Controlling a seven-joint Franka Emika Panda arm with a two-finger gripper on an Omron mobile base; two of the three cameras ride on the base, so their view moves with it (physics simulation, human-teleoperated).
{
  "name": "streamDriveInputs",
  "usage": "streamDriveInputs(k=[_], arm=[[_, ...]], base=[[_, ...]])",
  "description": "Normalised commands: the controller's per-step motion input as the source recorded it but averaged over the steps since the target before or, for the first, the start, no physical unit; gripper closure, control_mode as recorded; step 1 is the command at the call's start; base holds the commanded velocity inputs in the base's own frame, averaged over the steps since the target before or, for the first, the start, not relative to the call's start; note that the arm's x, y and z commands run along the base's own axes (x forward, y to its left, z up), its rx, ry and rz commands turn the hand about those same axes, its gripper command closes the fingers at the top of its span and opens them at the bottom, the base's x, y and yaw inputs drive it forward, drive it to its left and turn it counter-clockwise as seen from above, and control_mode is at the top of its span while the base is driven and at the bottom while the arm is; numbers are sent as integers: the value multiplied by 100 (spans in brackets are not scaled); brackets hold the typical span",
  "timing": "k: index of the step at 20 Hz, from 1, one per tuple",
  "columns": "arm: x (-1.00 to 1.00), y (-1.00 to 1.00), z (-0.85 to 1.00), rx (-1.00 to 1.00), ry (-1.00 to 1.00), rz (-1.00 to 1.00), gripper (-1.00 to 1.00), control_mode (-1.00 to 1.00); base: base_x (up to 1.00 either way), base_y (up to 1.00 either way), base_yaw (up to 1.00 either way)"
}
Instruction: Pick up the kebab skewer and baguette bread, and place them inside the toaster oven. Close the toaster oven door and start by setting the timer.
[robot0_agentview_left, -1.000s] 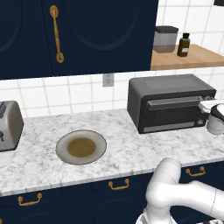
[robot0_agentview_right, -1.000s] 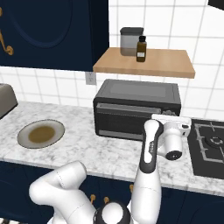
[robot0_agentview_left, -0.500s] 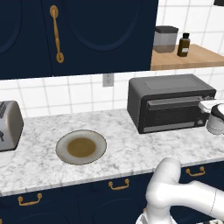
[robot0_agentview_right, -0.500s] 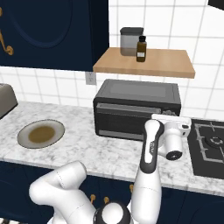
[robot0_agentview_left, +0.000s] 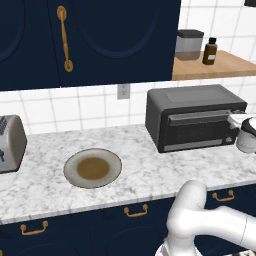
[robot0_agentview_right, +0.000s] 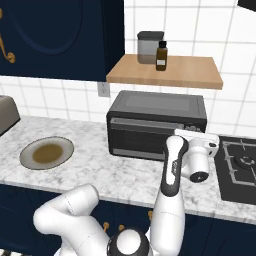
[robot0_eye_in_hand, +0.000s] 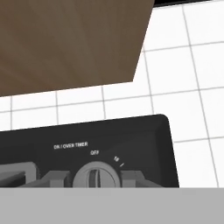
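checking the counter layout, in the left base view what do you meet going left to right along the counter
silver toaster → plate → toaster oven → the gripper at the oven's right end

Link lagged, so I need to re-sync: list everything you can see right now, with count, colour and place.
toaster oven: one, dark grey, back of counter, door shut
timer knob: one, grey, top of the oven's panel, marked ON / OVEN TIMER
plate: one, grey with brown centre, left of oven
slot toaster: one, silver, far left
canister: one, grey, on wooden shelf
bottle: one, dark brown, beside canister
stove: one, black, right of oven
gripper: white hand at the oven's right end, fingers hidden
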Motion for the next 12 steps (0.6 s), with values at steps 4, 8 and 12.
streamDriveInputs(k=[4, 8, 12], arm=[[19, 1, 0, 23, 0, 0, 100, -100], [3, 7, 0, 27, 0, 0, 100, -100], [5, 12, 0, 33, 0, -2, 100, -100]], base=[[0, 0, 0], [0, 0, 0], [0, 0, 0]])
